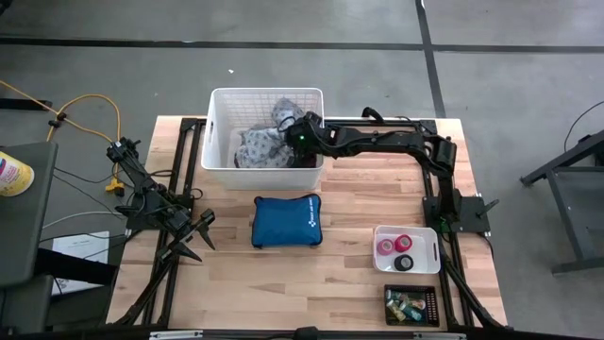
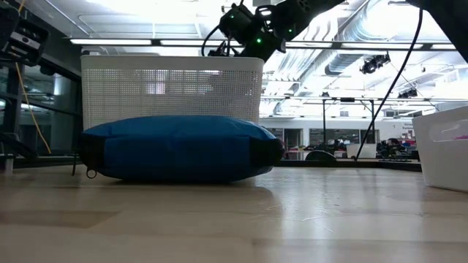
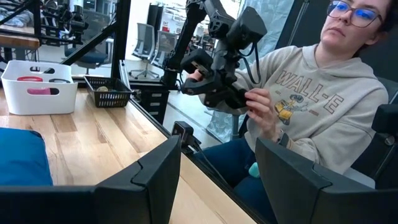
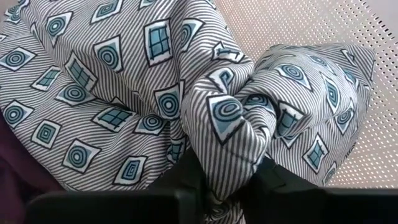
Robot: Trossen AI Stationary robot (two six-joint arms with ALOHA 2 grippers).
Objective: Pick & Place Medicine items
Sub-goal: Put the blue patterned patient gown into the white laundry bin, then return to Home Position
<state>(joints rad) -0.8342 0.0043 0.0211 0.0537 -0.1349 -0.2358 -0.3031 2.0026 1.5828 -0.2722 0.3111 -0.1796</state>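
The right arm reaches across the far side of the table, and its right gripper (image 1: 288,132) hangs inside the white perforated basket (image 1: 219,123) that stands at the back edge. From its wrist camera, a fold of striped cloth printed with teal squares and circles (image 4: 230,130) is pinched between the two dark fingers (image 4: 186,171), which are closed on the fabric; the bunched cloth fills nearly the whole view, with the basket's dotted wall (image 4: 298,25) behind it. From the table-top view the arm's wrist (image 2: 252,25), with a small green light, sits just above the basket's rim.

The left gripper (image 1: 196,236) is held up near the left edge of the table, well apart from everything else, its fingers (image 3: 155,174) spread with a clear gap between them. Past them a seated person in a light sweatshirt (image 3: 311,106) holds a handle of a control rig.

A blue zip pouch (image 1: 287,221) lies flat in the middle of the table, in front of the basket. The medicine items are at the near right corner: a pink bandage roll (image 1: 387,247) and a black one (image 1: 405,262) lie in a small white tray (image 1: 430,236), and just beside it a small black mesh basket (image 1: 432,304) holds several little pieces (image 1: 406,304), too small to name.
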